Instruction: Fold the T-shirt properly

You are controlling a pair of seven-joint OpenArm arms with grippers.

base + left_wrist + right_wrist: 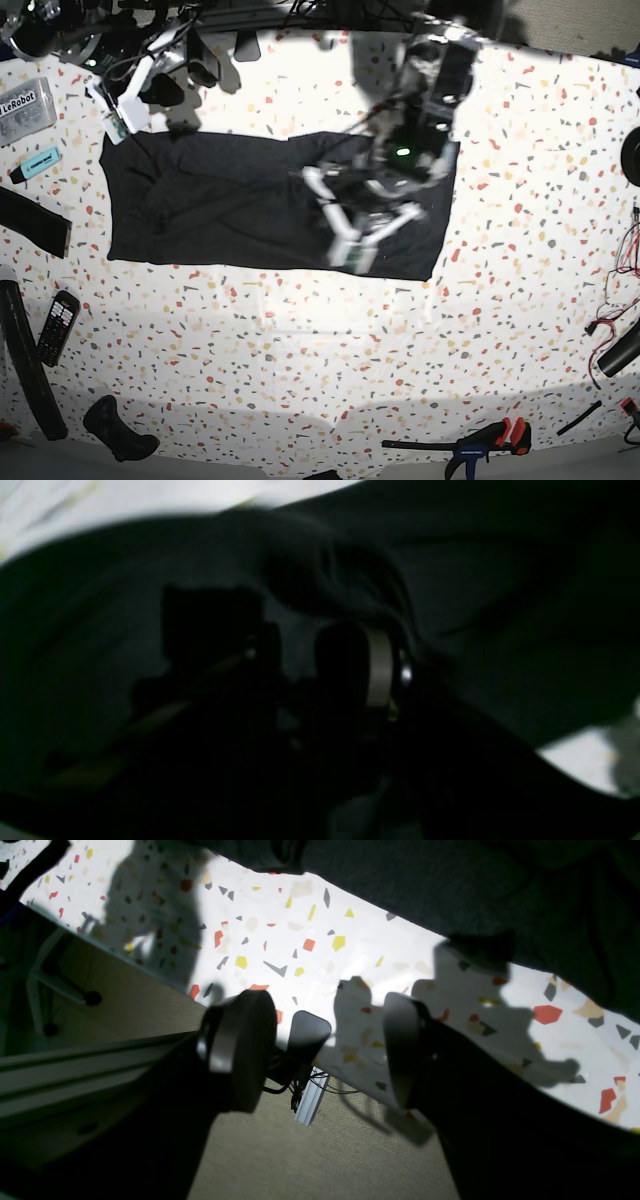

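The dark charcoal T-shirt (220, 200) lies flat as a long rectangle across the far half of the speckled table, plain side up. My left gripper (365, 235) hangs blurred over the shirt's right part. In the left wrist view its fingers (380, 665) stand apart, with grey cloth (500, 605) showing in the gap and a ridge of fabric bunched just beyond them. My right gripper (320, 1050) is open and empty by the shirt's far left corner (160, 90), over the table's far edge. The shirt's hem (450, 890) runs along the top of that view.
At the left lie a labelled clear box (22, 108), a teal marker (35, 163), a remote (55, 325) and long black bars (30, 220). A red-handled clamp (480, 440) rests near the front edge. Cables (625, 250) hang at the right. Floor (300, 1160) shows beyond the table.
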